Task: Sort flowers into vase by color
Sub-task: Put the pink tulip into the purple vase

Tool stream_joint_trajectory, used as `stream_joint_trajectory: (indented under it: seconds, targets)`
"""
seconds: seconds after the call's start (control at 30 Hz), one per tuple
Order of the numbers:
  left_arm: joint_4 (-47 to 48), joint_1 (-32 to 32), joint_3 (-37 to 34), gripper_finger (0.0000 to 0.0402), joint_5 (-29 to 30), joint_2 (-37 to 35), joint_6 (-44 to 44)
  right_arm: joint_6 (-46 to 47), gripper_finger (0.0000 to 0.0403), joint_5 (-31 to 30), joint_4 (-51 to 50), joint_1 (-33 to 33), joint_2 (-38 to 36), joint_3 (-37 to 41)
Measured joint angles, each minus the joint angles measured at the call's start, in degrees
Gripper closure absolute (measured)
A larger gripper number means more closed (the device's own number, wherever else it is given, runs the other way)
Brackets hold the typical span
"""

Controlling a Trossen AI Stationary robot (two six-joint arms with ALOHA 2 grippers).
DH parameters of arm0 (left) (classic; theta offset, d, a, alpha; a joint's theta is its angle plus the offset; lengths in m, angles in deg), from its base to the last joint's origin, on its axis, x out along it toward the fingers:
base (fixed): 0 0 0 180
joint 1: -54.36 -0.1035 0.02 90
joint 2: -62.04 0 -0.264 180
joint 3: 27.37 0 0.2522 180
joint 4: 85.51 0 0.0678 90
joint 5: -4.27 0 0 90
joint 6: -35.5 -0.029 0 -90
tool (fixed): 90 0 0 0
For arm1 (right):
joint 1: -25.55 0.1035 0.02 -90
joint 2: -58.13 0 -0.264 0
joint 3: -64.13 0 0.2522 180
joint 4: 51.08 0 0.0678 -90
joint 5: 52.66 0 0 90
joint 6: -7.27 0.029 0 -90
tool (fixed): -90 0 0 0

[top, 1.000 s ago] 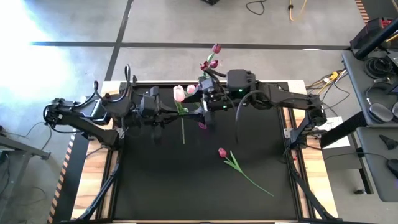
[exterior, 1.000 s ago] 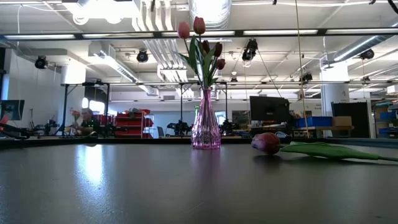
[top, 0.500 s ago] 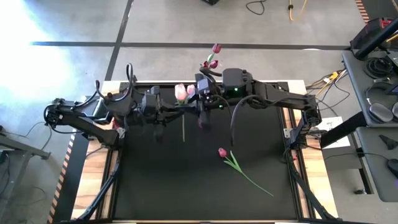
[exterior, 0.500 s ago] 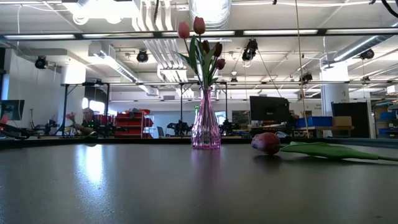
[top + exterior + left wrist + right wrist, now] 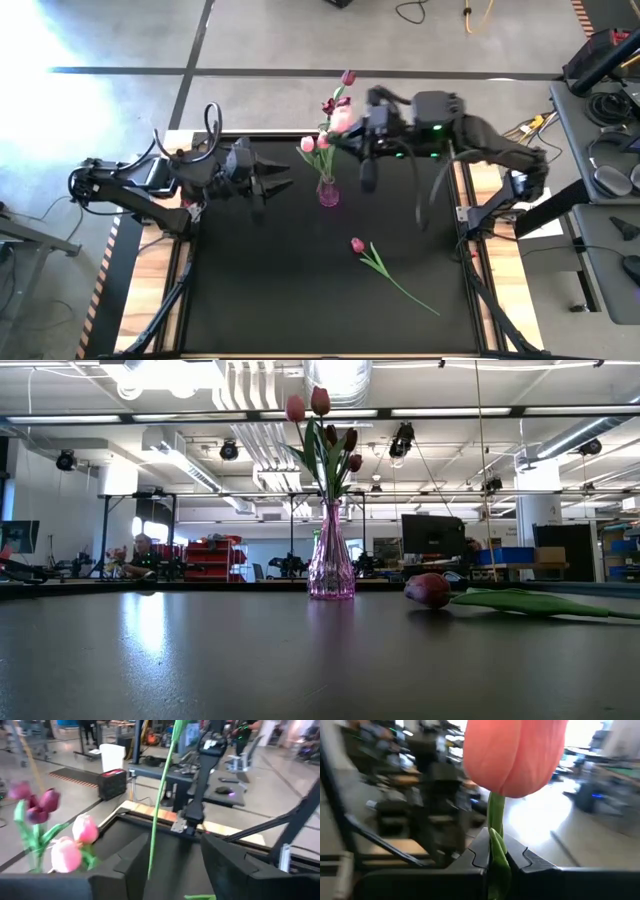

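The left gripper [image 5: 283, 177] sits on the left side of the black table [image 5: 260, 290], near the vase. Its two fingers [image 5: 132, 865] are spread apart with nothing between them.

The pink glass vase [image 5: 328, 192] stands near the far edge of the table. It holds a bunch of flowers, some light pink and some dark red. From above, two light pink heads [image 5: 315, 144] show just left of the vase and about three dark red heads [image 5: 336, 100] lean out past the far edge. An exact count is hard.

The right gripper [image 5: 352, 137] is up above the vase, a bit to its right. It pinches the green stem of one pink flower [image 5: 512, 752].

One more dark red flower [image 5: 357, 245] lies flat on the table, nearer the front, well apart from the vase.
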Motion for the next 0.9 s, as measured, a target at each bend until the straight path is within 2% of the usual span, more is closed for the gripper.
stream_joint_trajectory:
  seconds: [0.1, 0.2, 0.47, 0.6, 0.9]
  targets:
    - [2.21, -0.02, -0.27, 0.0228, 2.14, -0.79, 0.4, -1.0, 0.0393, -6.0, -3.38, 0.0, -3.1, 2.29]
    - [2.45, -0.04, -1.46, 0.0226, 4.11, -1.61, 0.6, -1.71, 0.0393, -9.16, -1.51, -0.04, -5.89, 7.66]
    - [1.46, -0.02, -5.57, 0.0226, 6.17, -3.53, 3.75, -4.31, 0.0393, -9.77, 14.63, -2.19, -11.87, 28.1]
    - [-1.52, -0.02, -9.29, 0.0226, 6.25, -5.04, 5.2, -4.36, 0.0393, -9.71, 21.96, -3.6, -13.02, 35.52]
    - [-6.35, -0.02, -15.56, 0.0233, 8.78, -9.68, 8.15, -3.68, 0.0394, -9.22, 26.72, -4.92, -12.47, 39.23]
